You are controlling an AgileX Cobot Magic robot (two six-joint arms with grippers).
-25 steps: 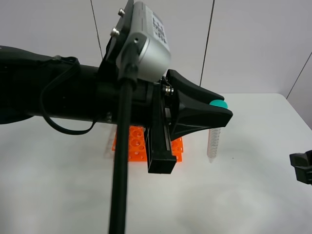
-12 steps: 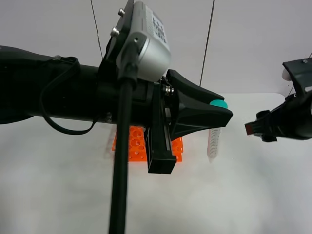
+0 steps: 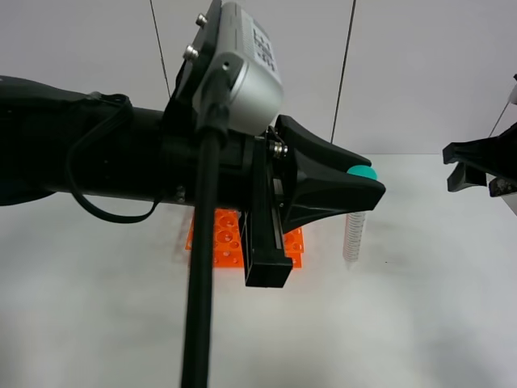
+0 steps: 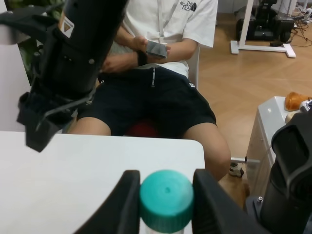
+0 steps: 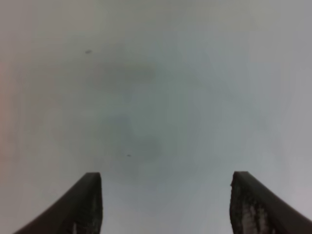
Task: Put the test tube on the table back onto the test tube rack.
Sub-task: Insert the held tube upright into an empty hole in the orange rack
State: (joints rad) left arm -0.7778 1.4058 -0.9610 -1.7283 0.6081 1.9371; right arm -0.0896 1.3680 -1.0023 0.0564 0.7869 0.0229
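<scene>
Left tool [image 4: 165,197] clenched on upright test tube [image 3: 353,234], just right of test tube rack [image 3: 227,239], frame centre. Right tool [image 5: 165,195] released, right frame edge.

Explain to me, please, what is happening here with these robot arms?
The left hand is shut on the teal cap of a test tube and holds it upright over the white table, just right of the orange test tube rack in the high view. The tube is not yet in any hole. Whether its tip touches the table, I cannot tell. The right hand is open and empty, off at the right edge.
</scene>
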